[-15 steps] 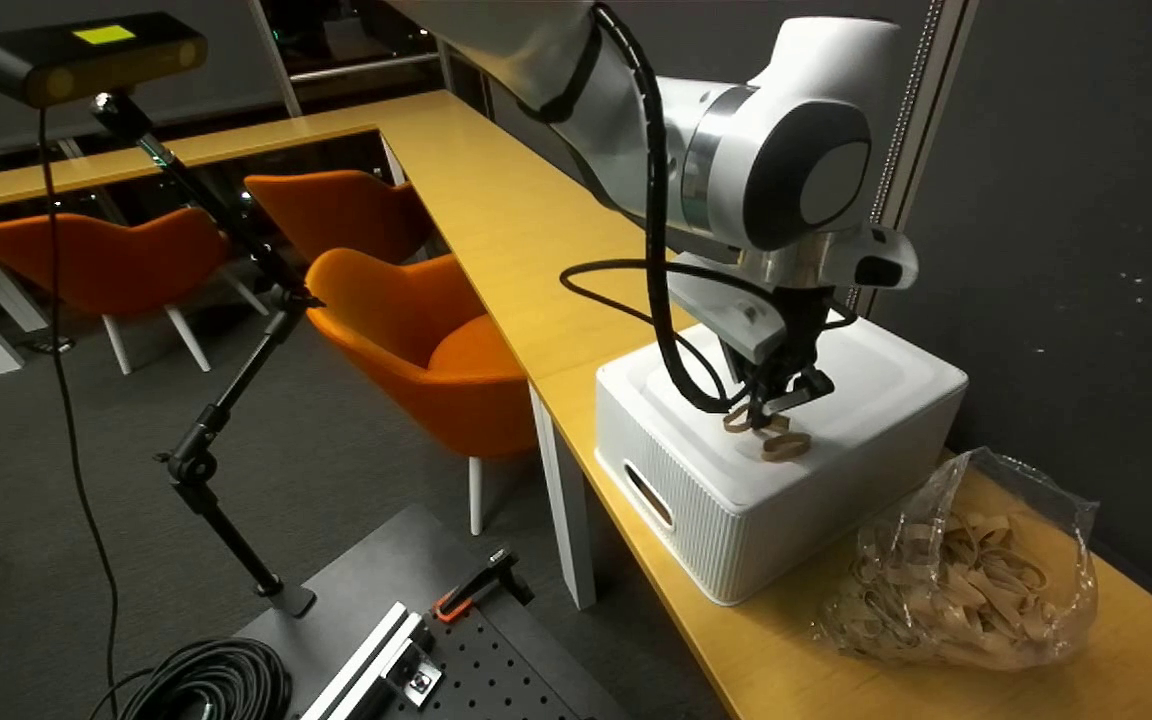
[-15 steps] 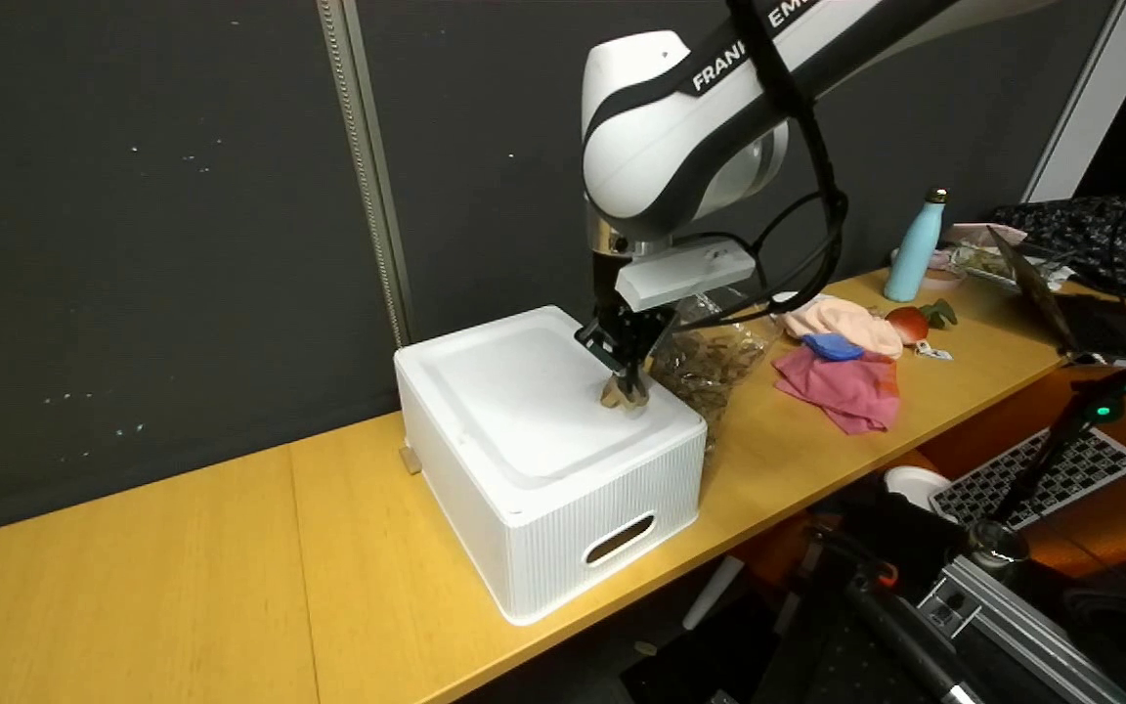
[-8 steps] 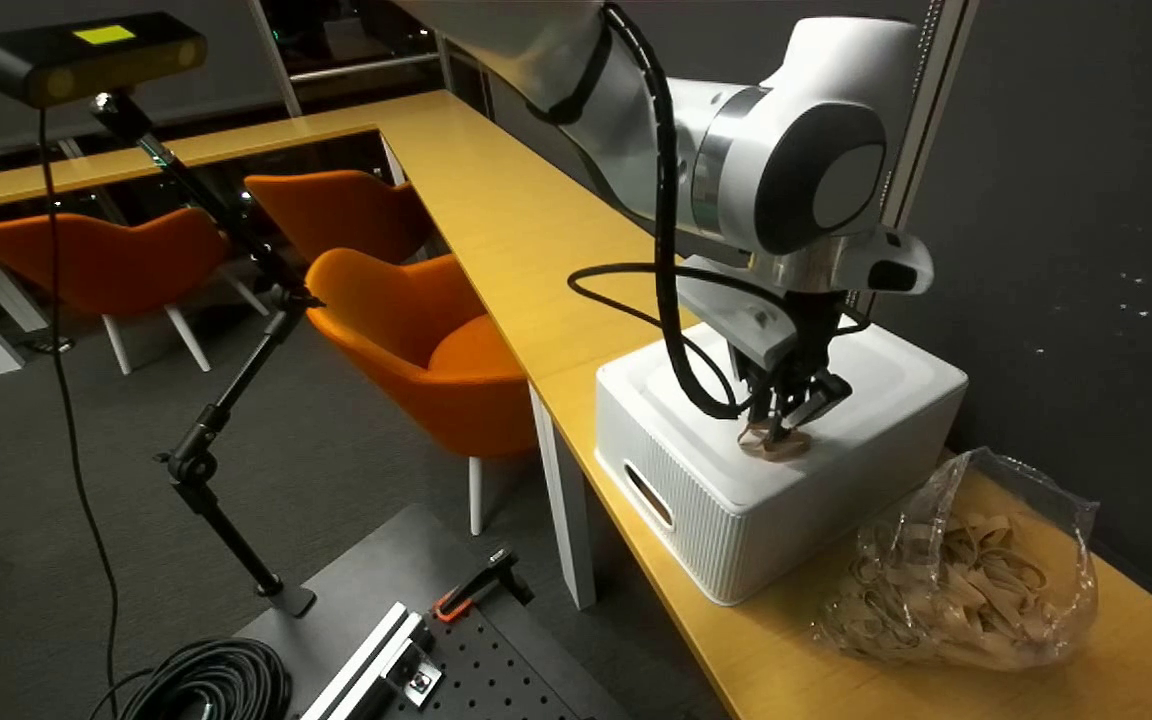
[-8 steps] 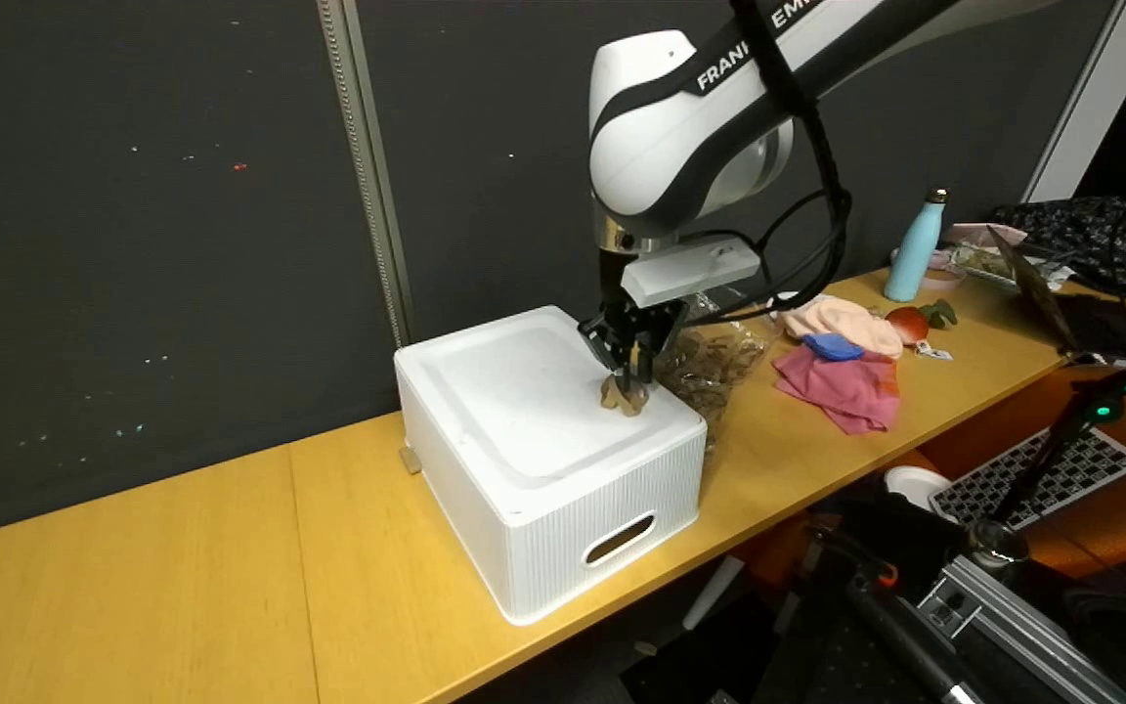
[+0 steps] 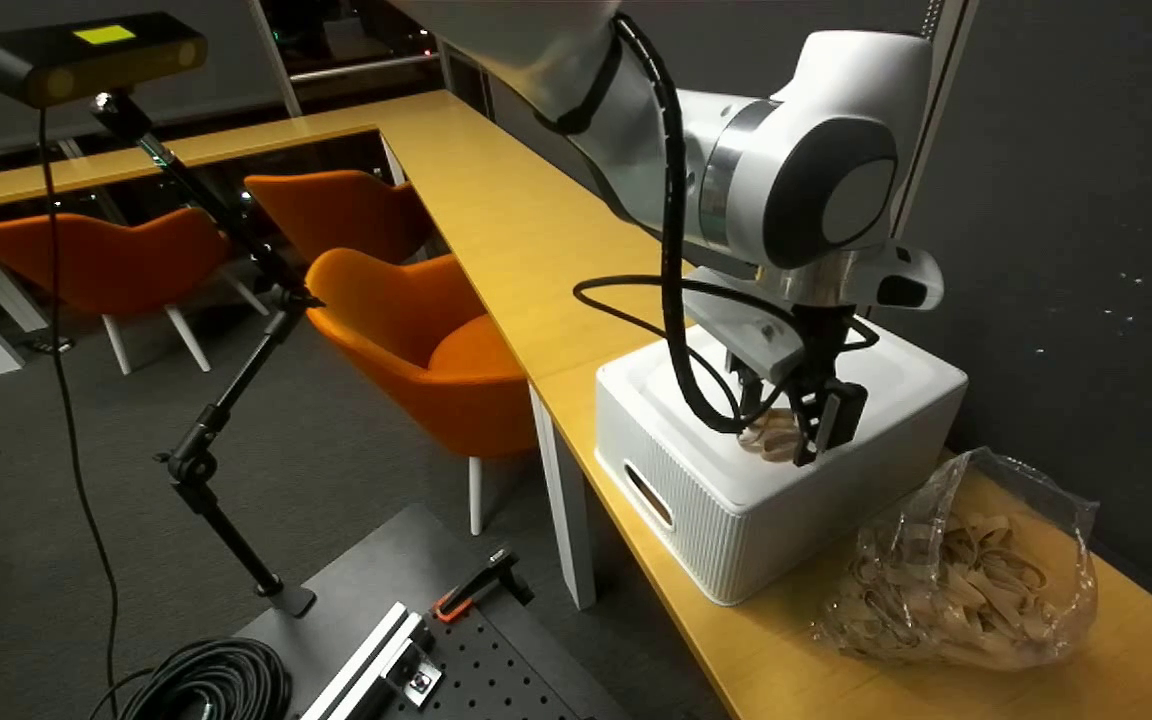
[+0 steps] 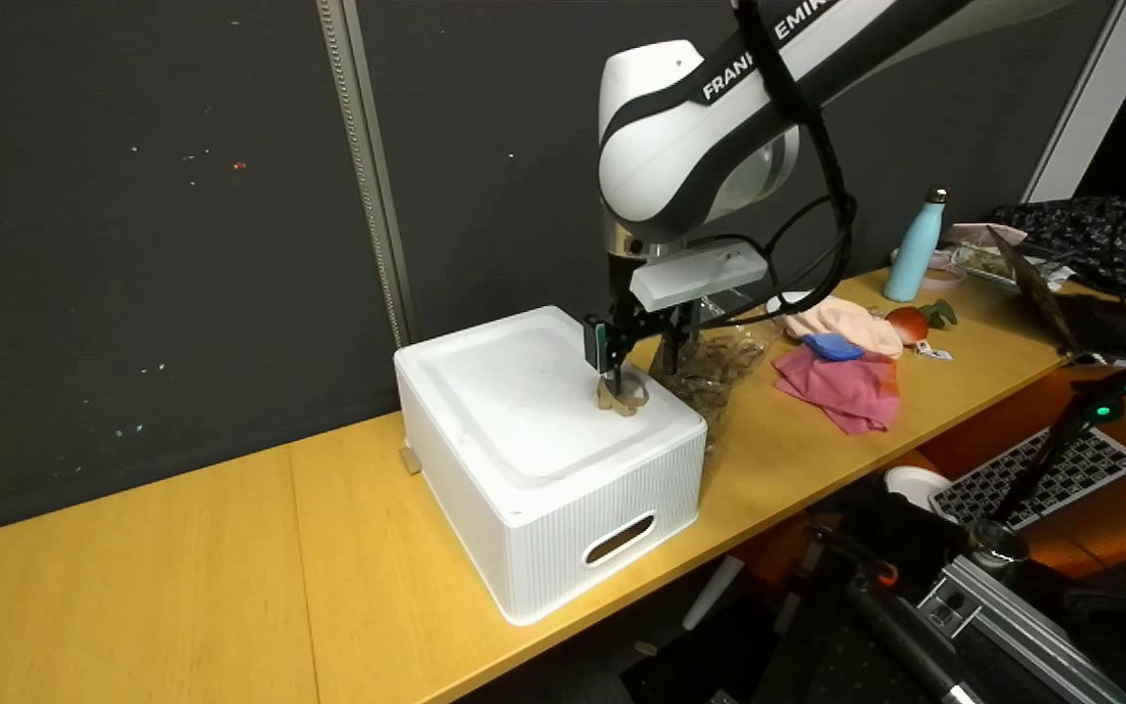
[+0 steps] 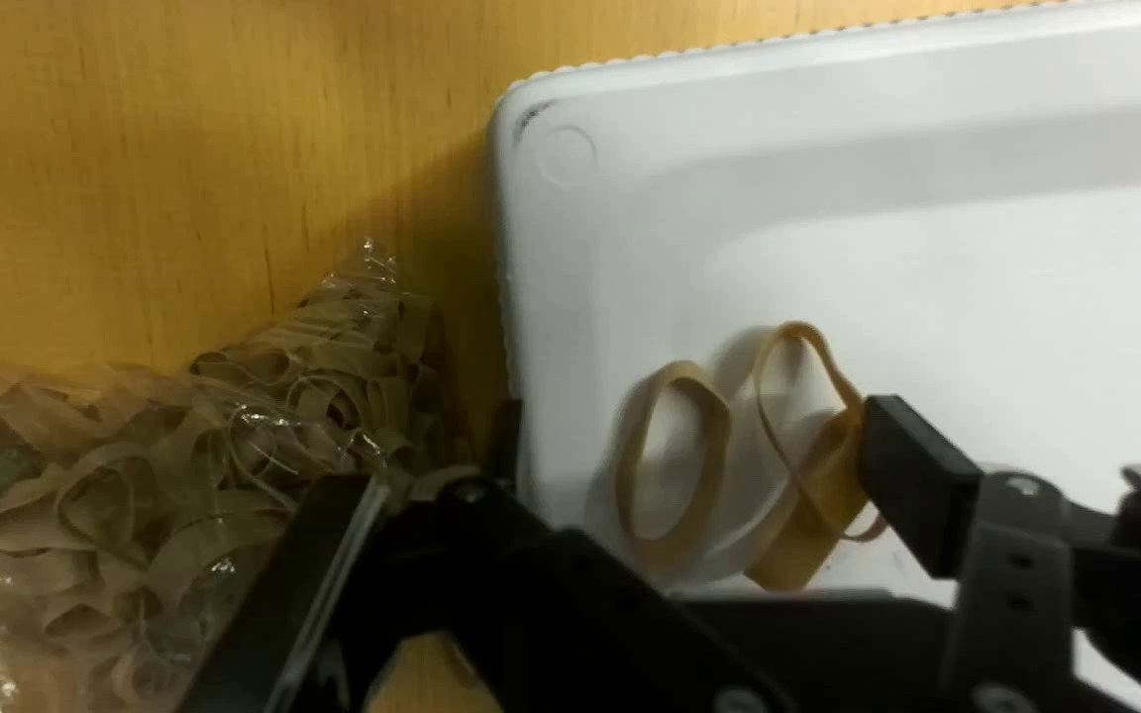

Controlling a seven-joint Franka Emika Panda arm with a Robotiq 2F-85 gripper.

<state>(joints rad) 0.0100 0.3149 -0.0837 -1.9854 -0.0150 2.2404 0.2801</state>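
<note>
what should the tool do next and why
I'd probably close the tool gently: its jaws stand open and, in an exterior view, loose rubber bands show between them, on top of the white ribbed box.

Franka Panda arm (image 6: 651, 181) hunched over the white ribbed box (image 6: 553, 555) here, wrist (image 5: 821, 280) aimed down, Robotiq gripper (image 5: 780, 435) low near its top edge, jaws wide apart.
</note>
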